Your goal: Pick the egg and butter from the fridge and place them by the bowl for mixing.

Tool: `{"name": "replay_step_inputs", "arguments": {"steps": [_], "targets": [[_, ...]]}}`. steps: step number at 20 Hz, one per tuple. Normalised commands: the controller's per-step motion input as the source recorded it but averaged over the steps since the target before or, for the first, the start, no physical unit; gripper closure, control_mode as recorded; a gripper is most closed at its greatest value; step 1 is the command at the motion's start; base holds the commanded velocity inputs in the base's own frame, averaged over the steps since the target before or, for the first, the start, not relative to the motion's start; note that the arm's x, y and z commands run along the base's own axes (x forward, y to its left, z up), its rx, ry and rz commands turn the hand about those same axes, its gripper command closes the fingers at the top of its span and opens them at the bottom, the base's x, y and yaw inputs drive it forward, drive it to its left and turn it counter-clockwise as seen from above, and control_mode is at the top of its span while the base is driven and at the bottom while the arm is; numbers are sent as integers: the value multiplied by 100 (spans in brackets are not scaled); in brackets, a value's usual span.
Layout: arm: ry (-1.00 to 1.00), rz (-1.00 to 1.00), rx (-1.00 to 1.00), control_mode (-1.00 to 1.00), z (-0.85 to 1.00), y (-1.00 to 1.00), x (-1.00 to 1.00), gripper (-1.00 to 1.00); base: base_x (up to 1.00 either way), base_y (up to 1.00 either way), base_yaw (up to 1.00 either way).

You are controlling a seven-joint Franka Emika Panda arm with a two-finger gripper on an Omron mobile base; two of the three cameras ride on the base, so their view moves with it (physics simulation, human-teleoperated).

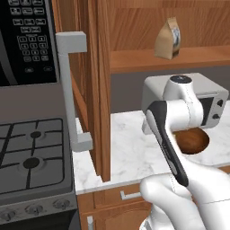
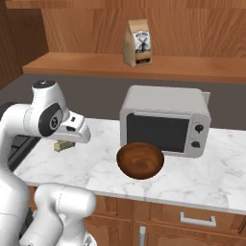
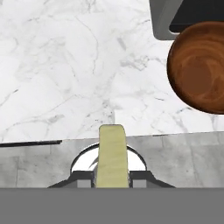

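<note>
My gripper [image 3: 112, 178] is shut on the butter [image 3: 112, 154], a pale olive-yellow stick that juts forward between the fingers. It hangs a little above the white marble counter [image 3: 65, 65]. In the right base view the butter [image 2: 62, 145] shows just under the hand, at the counter's left end, well left of the bowl [image 2: 140, 160]. The round dark reddish-brown bowl [image 3: 199, 68] is empty and stands in front of the toaster oven; it also shows behind the arm [image 1: 192, 140]. The egg and the fridge are out of view.
A grey toaster oven [image 2: 166, 120] stands at the back behind the bowl. A brown paper bag [image 2: 138, 43] sits on the wooden shelf above. To the left are a gas stove [image 1: 31, 157], a microwave [image 1: 27, 40] and an open wooden cabinet door [image 1: 96, 81].
</note>
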Motion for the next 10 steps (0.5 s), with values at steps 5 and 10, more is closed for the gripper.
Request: {"name": "replay_step_inputs", "arguments": {"steps": [5, 10], "targets": [[0, 0, 0, -100, -74, -7, 31, 100, 0, 0, 0], [0, -2, 0, -100, -62, -4, 44, 100, 0, 0, 0]]}}
